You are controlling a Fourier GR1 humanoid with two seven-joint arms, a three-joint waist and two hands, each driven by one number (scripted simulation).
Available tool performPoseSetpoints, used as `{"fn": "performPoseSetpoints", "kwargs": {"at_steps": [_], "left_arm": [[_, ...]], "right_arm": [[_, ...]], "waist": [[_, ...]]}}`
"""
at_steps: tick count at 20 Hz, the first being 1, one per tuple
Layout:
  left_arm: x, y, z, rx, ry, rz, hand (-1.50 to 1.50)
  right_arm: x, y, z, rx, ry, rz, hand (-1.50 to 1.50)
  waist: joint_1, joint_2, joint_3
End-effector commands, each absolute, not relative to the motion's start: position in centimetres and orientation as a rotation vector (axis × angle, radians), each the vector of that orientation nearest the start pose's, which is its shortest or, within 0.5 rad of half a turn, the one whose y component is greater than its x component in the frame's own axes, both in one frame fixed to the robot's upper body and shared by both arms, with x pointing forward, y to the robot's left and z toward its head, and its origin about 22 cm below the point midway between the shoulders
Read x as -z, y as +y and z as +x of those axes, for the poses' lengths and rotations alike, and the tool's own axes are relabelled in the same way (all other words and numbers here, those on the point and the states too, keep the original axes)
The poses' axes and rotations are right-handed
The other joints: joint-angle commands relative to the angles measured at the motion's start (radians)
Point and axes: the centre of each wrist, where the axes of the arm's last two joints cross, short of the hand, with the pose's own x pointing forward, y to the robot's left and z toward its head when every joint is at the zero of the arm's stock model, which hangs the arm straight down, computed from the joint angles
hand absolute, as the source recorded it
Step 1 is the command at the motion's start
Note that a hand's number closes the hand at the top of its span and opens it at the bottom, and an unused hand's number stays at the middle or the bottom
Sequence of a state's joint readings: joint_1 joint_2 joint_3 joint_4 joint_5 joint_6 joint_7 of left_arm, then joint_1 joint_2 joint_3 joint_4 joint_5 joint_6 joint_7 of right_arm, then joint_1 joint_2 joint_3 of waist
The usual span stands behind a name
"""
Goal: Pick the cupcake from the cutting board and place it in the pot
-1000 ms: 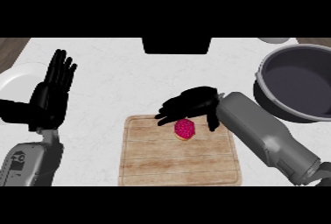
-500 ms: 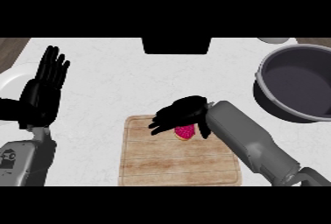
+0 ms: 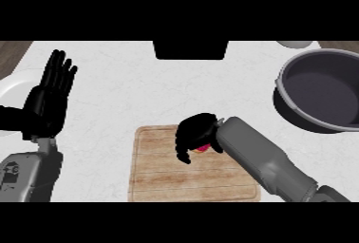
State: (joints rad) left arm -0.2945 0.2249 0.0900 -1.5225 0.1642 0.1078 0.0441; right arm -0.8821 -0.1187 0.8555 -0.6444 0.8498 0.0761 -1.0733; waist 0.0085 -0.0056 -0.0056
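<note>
The right hand's fingers curl downward over the cupcake, closing round it so that only a small patch of pink shows between the black fingers and the wrist. The right hand sits at the far edge of the cutting board, near the middle of that edge, and hides most of the cupcake beneath it. Whether the cupcake rests on the wood or is raised off it cannot be told from this view. The grey right forearm runs from the hand diagonally across the board's right side toward the lower right corner of the view.

The cutting board lies on the white counter, close to its near edge and roughly central, its grain running left to right.

The pot stands on the counter toward the far right corner, well apart from the board; its dark interior is open to view.

The left hand is at the counter's left edge, fingers straight and held together, pointing up and away, holding nothing, resting. Its grey forearm comes in from the lower left. Just behind the left hand, a white plate shows partly at the counter's left edge.

A black rectangular object sits at the counter's far edge, near the middle, and a pale rounded object is cut off at the far right.
</note>
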Motion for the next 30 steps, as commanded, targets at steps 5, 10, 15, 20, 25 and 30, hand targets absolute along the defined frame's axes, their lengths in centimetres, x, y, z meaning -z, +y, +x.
{"fn": "performPoseSetpoints", "kwargs": {"at_steps": [5, 10, 15, 20, 25, 30], "left_arm": [[-7.7, 26.2, 30.1, -0.042, -1.756, 0.094, 0.00], [-8.1, 26.8, 29.6, -0.049, -1.769, 0.098, 0.00], [-7.9, 27.6, 29.8, -0.055, -1.758, 0.132, 0.00], [-7.9, 27.8, 29.7, -0.075, -1.763, 0.146, 0.00], [-8.2, 27.3, 29.9, -0.060, -1.773, 0.131, 0.00], [-8.4, 26.8, 30.1, -0.024, -1.771, 0.099, 0.00]], "right_arm": [[1.2, -6.1, 34.4, 2.410, 1.920, -0.743, 1.50], [-0.3, -9.2, 36.2, 2.312, 2.119, -0.525, 1.50], [-2.9, -16.2, 41.0, 2.661, 2.719, 0.471, 1.50], [-4.1, -20.5, 42.5, 2.539, 3.047, 1.351, 1.50], [-8.8, -22.7, 44.8, 1.918, 3.082, 2.399, 1.50], [-13.9, -24.3, 46.5, 0.988, 2.804, 3.202, 1.50]], "waist": [[-0.007, 0.005, 0.006], [0.000, 0.006, 0.006], [-0.034, 0.015, 0.004], [-0.051, 0.016, 0.000], [-0.022, 0.011, -0.006], [0.017, 0.013, -0.009]]}}
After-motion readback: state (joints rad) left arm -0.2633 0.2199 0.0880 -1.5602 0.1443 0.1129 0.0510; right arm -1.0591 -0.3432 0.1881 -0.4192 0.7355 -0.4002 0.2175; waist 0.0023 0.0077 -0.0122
